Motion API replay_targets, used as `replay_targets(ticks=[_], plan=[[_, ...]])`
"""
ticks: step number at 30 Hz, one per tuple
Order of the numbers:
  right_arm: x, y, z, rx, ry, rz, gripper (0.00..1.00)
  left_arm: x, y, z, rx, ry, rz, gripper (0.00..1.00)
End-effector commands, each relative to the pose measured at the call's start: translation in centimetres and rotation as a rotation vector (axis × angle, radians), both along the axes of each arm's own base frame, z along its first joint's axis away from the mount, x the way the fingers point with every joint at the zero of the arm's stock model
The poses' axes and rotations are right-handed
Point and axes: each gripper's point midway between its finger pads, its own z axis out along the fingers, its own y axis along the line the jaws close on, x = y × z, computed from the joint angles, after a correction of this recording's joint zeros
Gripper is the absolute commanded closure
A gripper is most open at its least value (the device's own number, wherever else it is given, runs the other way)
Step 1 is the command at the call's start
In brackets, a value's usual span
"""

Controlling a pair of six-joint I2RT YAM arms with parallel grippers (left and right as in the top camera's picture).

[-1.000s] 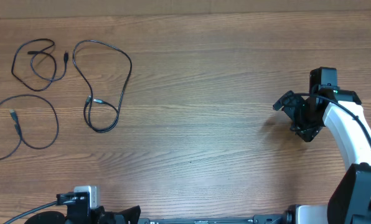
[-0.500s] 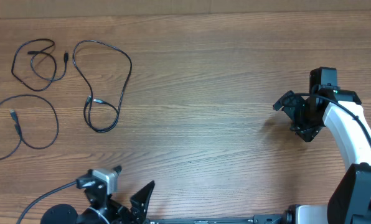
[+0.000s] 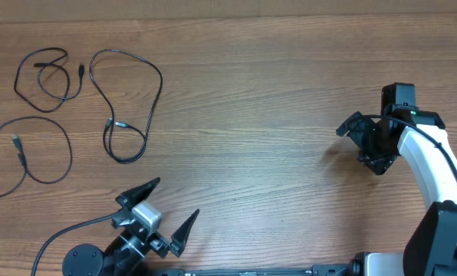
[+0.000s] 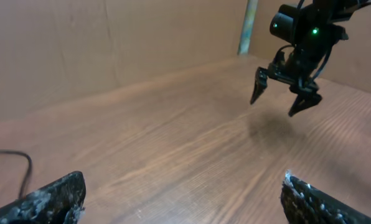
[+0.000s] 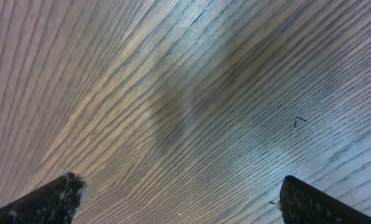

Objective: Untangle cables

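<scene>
Wood-grain table, plain brown wall behind it

Even, warm light falls from above on the wooden worktop in the overhead view, which is sharp edge to edge, with only a faint soft shadow beside the right claw. The left wrist view is smeared: the grain is streaked but the fingertips of the left claw are clear. The right wrist view carries a cold bluish sheen, bowed grain lines and a dim blot of shadow at centre.
</scene>
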Motion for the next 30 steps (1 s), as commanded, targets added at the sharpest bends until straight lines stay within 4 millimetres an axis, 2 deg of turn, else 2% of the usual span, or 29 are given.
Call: replay_targets(ticks=[1,10,17,22,30], plan=[[-0.2,-0.4,-0.2,-0.014,0.005,-0.005,0.00,0.6,0.2,-0.7,0.049,-0.051,0.006,0.00],[-0.2,-0.4,-0.2,-0.014,0.005,-0.005,0.00,4.1,1.6,-1.9,0.030,-0.139,0.117,0.01],[-0.2,-0.4,-0.2,-0.014,0.005,-0.005,0.00,6.6,3.1,-3.4,-0.120,-0.138,0.230,0.00],[-0.2,-0.4,-0.2,-0.014,0.005,-0.005,0.00,7.5,4.3,-3.5,-0.171,-0.178,0.308,0.01],[-0.2,-0.4,-0.2,-0.014,0.005,-0.005,0.00,8.5,7.7,-3.7,-0.175,-0.192,0.512,0.00]])
